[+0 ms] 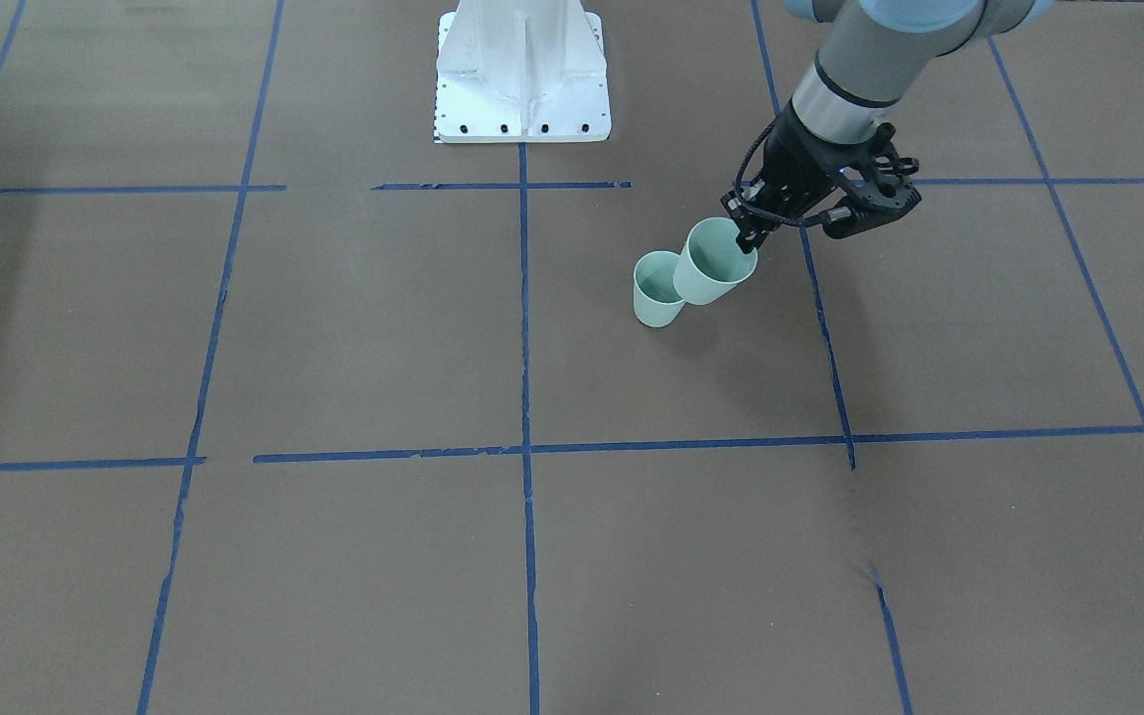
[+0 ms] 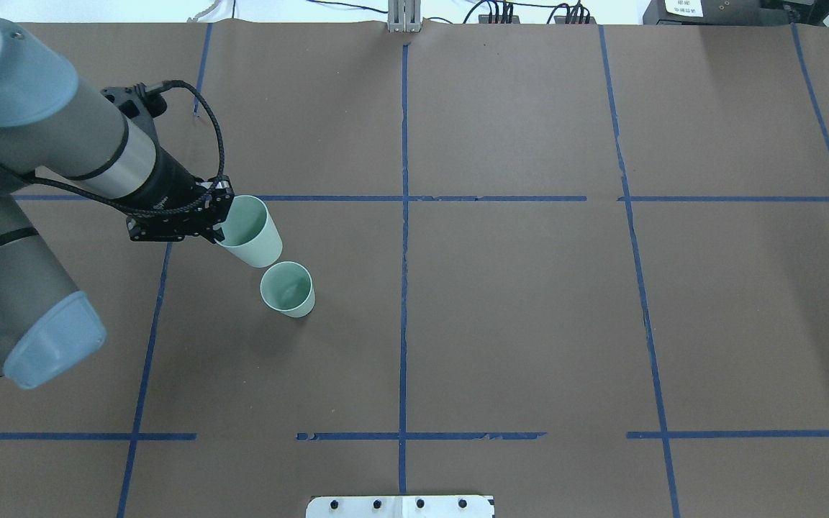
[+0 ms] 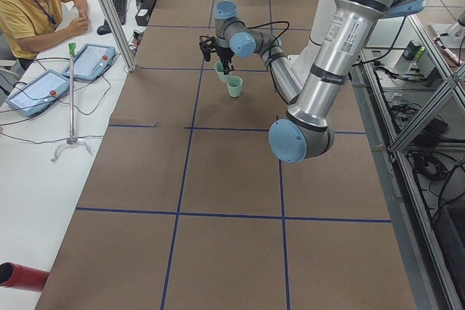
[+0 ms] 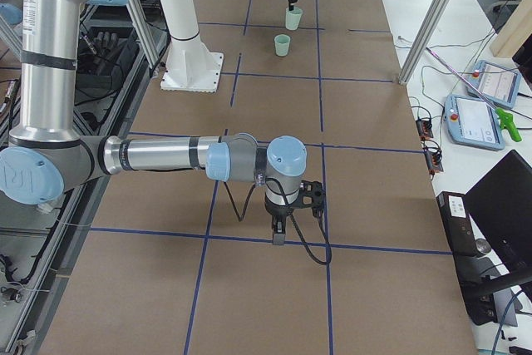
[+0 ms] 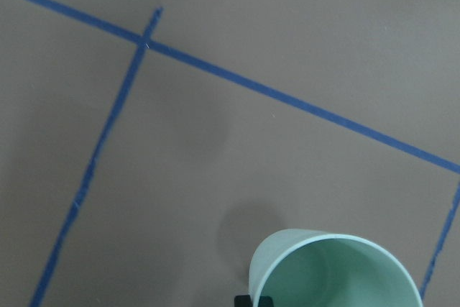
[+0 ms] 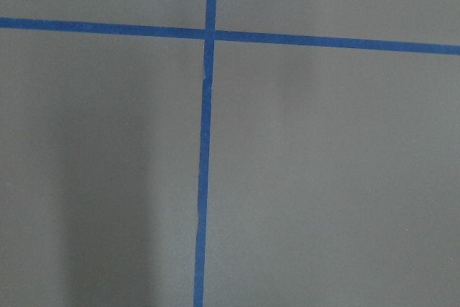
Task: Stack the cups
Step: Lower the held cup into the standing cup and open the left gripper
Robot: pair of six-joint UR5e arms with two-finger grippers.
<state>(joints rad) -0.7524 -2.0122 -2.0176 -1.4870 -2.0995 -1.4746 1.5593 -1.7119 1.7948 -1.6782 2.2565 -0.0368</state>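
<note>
Two pale mint-green cups. One cup (image 2: 287, 288) stands upright on the brown table, also in the front view (image 1: 658, 288). My left gripper (image 2: 219, 229) is shut on the rim of the other cup (image 2: 250, 232) and holds it tilted in the air, just beside and above the standing cup. The held cup also shows in the front view (image 1: 716, 263) and, from above its open mouth, in the left wrist view (image 5: 330, 271). My right gripper (image 4: 278, 239) hovers well above the table far from the cups. It shows only in the exterior right view, so I cannot tell if it is open or shut.
Blue tape lines (image 2: 404, 216) divide the brown table into squares. The robot's white base (image 1: 522, 74) stands at the table's edge. An operator (image 3: 33, 9) sits beyond the table with tablets (image 3: 36, 92) on a white desk.
</note>
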